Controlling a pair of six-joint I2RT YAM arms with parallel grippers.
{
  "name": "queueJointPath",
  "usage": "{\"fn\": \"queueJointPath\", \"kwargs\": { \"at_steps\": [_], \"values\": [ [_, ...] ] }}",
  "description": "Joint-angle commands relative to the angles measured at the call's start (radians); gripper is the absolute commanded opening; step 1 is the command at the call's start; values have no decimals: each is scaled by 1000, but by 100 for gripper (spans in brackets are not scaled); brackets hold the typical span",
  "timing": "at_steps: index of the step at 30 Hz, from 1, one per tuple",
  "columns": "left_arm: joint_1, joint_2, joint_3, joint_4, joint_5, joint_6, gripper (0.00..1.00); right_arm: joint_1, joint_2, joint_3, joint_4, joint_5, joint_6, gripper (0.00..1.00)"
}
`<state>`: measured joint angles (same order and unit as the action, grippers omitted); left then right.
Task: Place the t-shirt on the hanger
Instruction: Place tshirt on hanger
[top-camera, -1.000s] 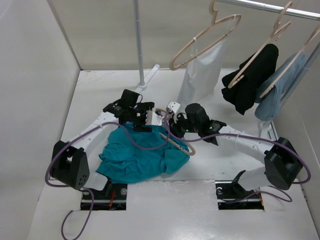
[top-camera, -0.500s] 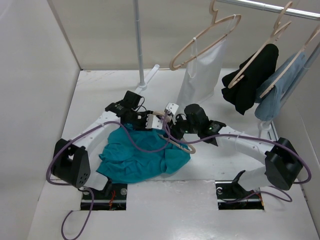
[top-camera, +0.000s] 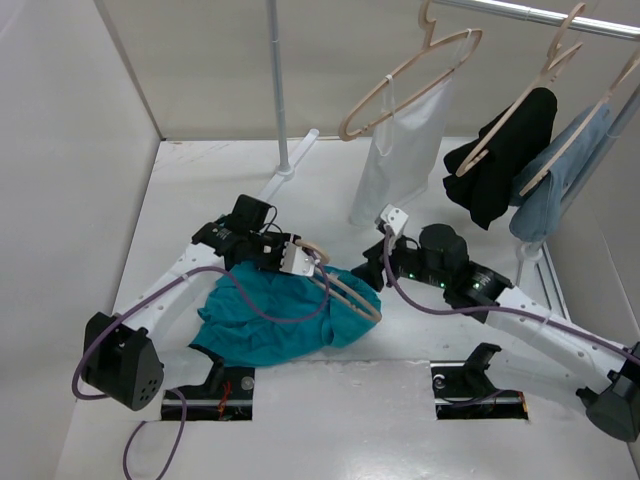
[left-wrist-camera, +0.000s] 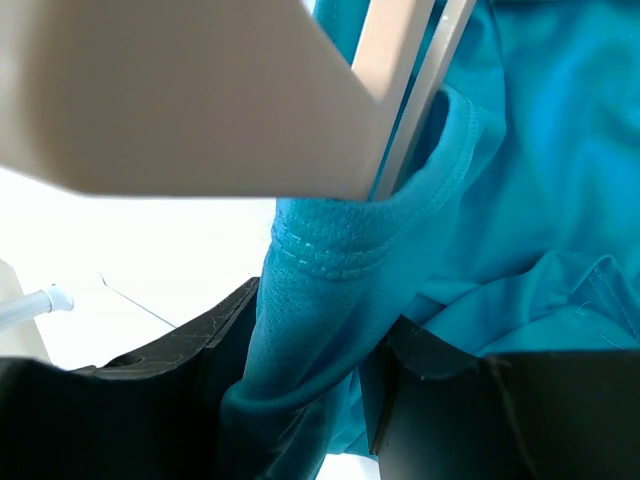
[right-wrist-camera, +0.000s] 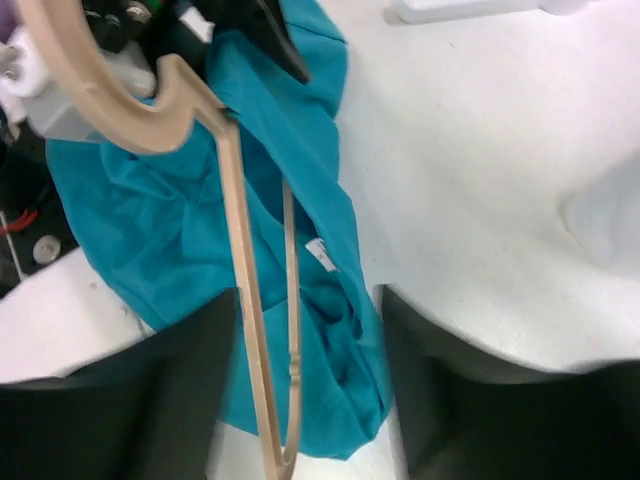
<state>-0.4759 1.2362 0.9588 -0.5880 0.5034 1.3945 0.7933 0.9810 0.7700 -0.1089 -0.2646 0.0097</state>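
Pinching the t-shirt (top-camera: 260, 325) at a ribbed edge, our left claw (top-camera: 300, 262) sits mid-frame; the hanger (top-camera: 345, 293) lies across the t-shirt; our right claw (top-camera: 372, 274) gapes empty just right of it.

The t-shirt (top-camera: 262, 325) lies bunched on the counter (top-camera: 190, 200) close to the near edge, left of the middle. The hanger (top-camera: 345, 293) lies across the shirt's right part, its hook toward the far left and its arms running to the near right. The left gripper (left-wrist-camera: 320, 310) sits at the shirt's far side beside the hook, a fold of collar pinched between its fingers. The right gripper (right-wrist-camera: 310, 300) is just right of the shirt, fingers spread. A pole (top-camera: 277, 90) stands at the far edge. To its right, a sleeveless top (top-camera: 400, 150) hangs from a rail (top-camera: 540, 15). Toward the far right corner hang a second garment (top-camera: 500, 170) and a third (top-camera: 560, 190).
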Motion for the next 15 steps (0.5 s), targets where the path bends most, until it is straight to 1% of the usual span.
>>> {"fn": "queueJointPath", "kwargs": {
  "at_steps": [1, 2, 3, 4, 5, 6, 7, 8, 11, 15],
  "values": [
    [-3, -11, 5, -12, 35, 5, 0, -5, -18, -43, -63, 135, 116, 55],
    [-3, -11, 5, -12, 35, 5, 0, -15, -5, -43, -75, 146, 125, 42],
    [-3, -21, 5, -12, 47, 5, 0, -16, 11, -32, -113, 168, 134, 33],
    [-3, -21, 5, -12, 47, 5, 0, -25, 33, -14, -129, 168, 134, 28],
    [-3, -21, 5, -12, 47, 5, 0, -25, 80, -2, -144, 168, 134, 28],
    [-3, -30, 5, -12, 47, 5, 0, -25, 105, 9, -153, 138, 119, 32],
    [-3, -30, 5, -12, 47, 5, 0, -25, 126, 9, -153, 127, 119, 47],
    [-3, -30, 5, -12, 47, 5, 0, -25, 149, 23, -153, 126, 119, 53],
    [-3, -40, 5, -12, 57, 5, 0, -25, 220, 34, -153, 146, 130, 62],
    [-12, -58, -5, -12, 57, -5, 0, -48, 266, 55, -108, 171, 168, 65]
  ]
}}
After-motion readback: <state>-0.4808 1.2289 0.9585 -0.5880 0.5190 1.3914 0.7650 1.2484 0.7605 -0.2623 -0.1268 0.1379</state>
